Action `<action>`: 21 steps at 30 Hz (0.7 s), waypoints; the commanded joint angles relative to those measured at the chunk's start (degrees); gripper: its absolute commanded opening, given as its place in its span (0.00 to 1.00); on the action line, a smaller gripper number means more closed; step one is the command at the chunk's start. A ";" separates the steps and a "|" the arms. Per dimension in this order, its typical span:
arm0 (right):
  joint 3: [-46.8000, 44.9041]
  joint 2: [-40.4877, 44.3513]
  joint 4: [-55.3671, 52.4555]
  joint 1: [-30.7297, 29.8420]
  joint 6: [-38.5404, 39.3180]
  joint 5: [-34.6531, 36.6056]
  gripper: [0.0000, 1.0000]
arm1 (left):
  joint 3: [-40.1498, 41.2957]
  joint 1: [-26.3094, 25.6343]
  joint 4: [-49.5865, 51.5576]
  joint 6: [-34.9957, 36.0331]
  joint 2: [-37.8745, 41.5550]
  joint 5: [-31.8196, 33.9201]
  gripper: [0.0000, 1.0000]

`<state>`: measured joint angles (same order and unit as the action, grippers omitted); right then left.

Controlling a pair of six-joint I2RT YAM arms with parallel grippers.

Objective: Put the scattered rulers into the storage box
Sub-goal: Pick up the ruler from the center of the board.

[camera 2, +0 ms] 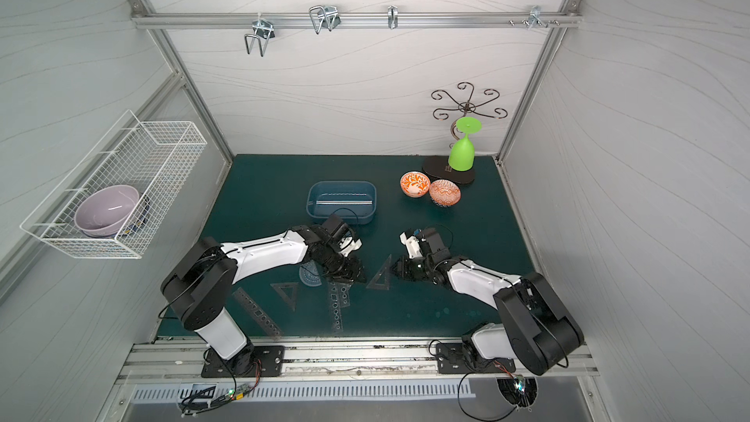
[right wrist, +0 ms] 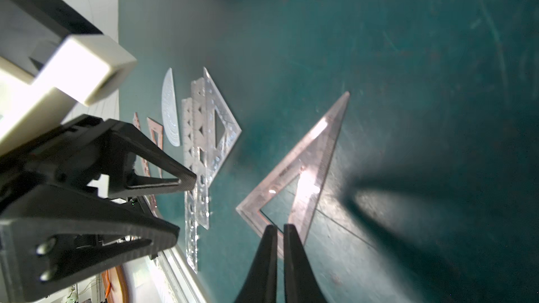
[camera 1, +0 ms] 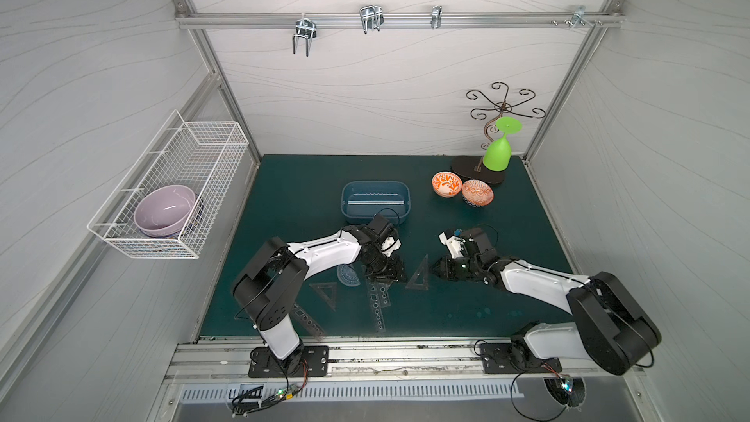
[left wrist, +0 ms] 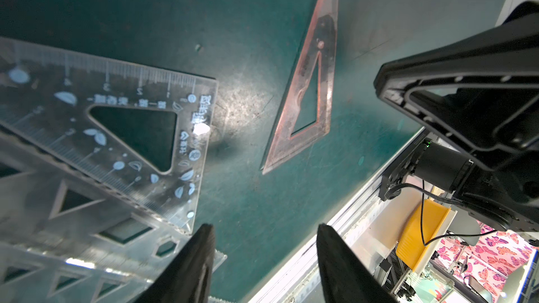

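In both top views the storage box [camera 1: 376, 183] sits mid-mat with a straight ruler [camera 1: 375, 198] inside. The protractor [camera 1: 348, 276] and the other rulers lie scattered on the green mat [camera 1: 304, 196] between the arms. In the left wrist view the left gripper [left wrist: 264, 225] is released and empty, beside a clear set square [left wrist: 116, 91]. In the right wrist view the right gripper [right wrist: 279, 225] is clenched, its tips over a pink-edged set square [right wrist: 323, 153] lying flat.
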<state>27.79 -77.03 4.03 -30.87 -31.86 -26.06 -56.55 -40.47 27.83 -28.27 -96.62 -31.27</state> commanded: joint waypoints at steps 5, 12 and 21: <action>3.73 -4.15 -0.33 0.29 1.18 -1.20 0.11 | 0.65 -0.31 -2.07 0.85 1.47 0.64 0.62; 4.79 -8.08 1.04 0.40 1.09 -1.62 0.11 | 1.05 -0.31 -2.08 0.59 1.51 0.76 0.63; 3.65 -8.88 1.18 0.35 1.01 -1.04 0.10 | 1.53 -0.40 -2.60 0.58 0.83 -0.03 0.64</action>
<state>31.88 -85.38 4.67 -30.81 -31.46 -27.00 -55.48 -40.56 26.35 -28.14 -96.36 -30.87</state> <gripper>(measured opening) 0.104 0.634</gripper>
